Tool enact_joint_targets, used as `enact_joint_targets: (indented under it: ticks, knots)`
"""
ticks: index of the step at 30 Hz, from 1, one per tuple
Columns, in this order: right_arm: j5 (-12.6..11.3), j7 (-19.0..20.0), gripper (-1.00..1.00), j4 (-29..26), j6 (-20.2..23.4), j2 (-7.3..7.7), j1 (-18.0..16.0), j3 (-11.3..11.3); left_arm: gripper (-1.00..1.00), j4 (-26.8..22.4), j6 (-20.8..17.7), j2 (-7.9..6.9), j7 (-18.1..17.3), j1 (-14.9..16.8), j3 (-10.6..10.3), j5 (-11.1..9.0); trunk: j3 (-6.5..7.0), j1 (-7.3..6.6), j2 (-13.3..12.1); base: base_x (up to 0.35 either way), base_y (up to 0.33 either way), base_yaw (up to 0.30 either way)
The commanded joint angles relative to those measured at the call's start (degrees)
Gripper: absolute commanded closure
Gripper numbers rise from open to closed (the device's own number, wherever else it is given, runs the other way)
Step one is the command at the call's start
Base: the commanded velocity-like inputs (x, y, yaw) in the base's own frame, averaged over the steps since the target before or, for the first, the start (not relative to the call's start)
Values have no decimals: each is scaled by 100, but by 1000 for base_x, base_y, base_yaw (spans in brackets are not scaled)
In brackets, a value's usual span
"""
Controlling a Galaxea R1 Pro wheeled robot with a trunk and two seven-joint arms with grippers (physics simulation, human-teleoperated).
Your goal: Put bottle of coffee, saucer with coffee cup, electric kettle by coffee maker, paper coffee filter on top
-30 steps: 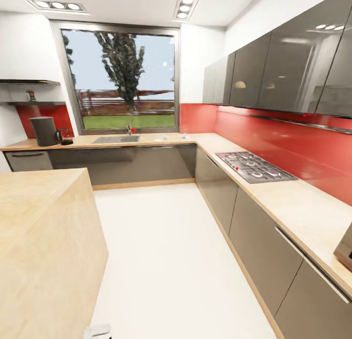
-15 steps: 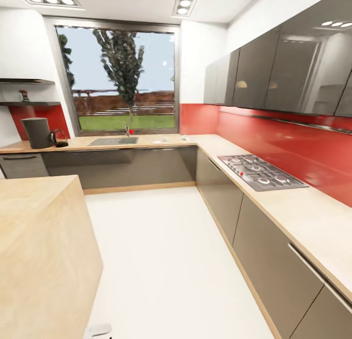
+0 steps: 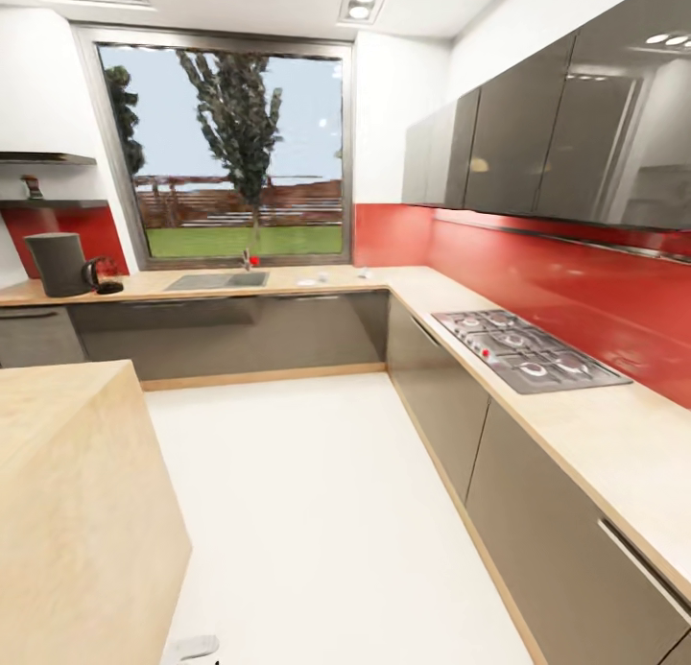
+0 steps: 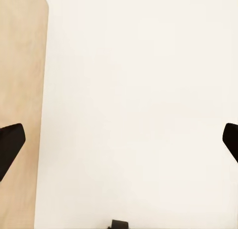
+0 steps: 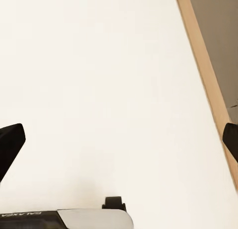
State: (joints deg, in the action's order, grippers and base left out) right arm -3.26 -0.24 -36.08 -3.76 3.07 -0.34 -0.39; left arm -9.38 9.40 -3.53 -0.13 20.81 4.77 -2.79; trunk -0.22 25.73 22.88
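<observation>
The head view looks forward and slightly down across the kitchen, from beside the island bar [image 3: 77, 492] toward the far window [image 3: 230, 147]. Both wrist views face straight down, close above the white floor [image 4: 134, 100], which all three views share.

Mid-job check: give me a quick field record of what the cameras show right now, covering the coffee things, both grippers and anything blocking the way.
coffee maker: on the countertop, far left end, upright
electric kettle: on the countertop, right beside the coffee maker
bottle of coffee: small dark item on the kitchen shelf, too small to confirm
saucer, cup, filter: small white items near the sink, too small to tell apart
left gripper: open, empty, over white floor
right gripper: open, empty, over floor
island bar: near left
hob: right counter
</observation>
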Motion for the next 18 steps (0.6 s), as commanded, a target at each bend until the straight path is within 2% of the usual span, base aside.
enact_joint_targets:
  ticks: [1,6,12,18]
  knots:
    - [-34,-2,-100,4,-22,1,-1,4,-100,7,18,1,-5,2,16,-29,-2,5,3,337,0,0]
    - [-34,-2,-100,4,-21,-5,-1,4,-100,7,18,1,-5,2,15,-29,-2,5,3,337,0,32]
    - [-34,-2,-100,5,-20,-7,-1,4,-100,7,18,1,-5,2,15,-29,-2,5,3,337,0,195]
    - [-34,-2,-100,4,-22,-1,-1,4,-100,7,18,1,-5,2,15,-29,-2,5,3,337,0,29]
